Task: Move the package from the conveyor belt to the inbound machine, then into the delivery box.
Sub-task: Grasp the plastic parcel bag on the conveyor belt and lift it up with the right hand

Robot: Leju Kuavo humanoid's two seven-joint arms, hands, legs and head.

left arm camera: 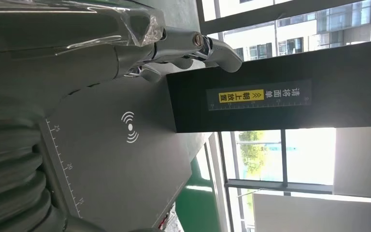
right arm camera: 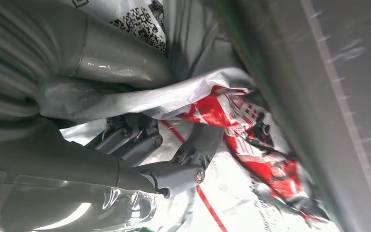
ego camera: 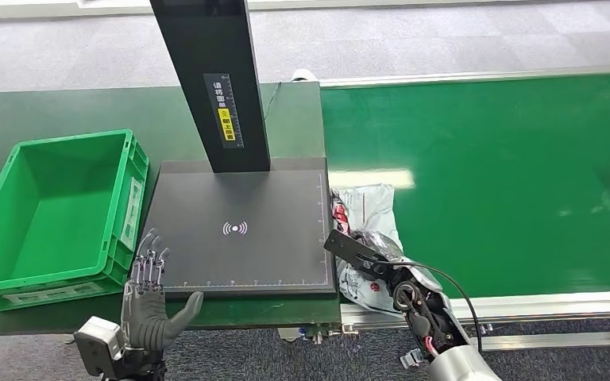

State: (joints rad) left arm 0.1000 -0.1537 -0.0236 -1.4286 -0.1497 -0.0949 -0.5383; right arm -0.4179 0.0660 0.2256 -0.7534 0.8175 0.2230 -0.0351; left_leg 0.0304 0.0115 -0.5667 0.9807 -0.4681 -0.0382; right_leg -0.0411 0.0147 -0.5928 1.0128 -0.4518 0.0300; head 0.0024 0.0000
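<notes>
- The package, a crumpled white mailer with red print, lies on the green conveyor belt at its near left end, touching the inbound machine's edge
- The right hand is on the package with its fingers closed into the crumpled film, gripping it
- The left hand hovers at 7 o'clock of the machine's dark plate, fingers apart, holding nothing
- The green delivery box stands at 9 o'clock of the machine, touching it

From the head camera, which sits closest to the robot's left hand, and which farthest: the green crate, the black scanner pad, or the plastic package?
From the left hand:
1. Black scanner pad, right at its fingertips.
2. Green crate, just to its left.
3. Plastic package, beyond the pad's right edge, under the right hand.
</notes>
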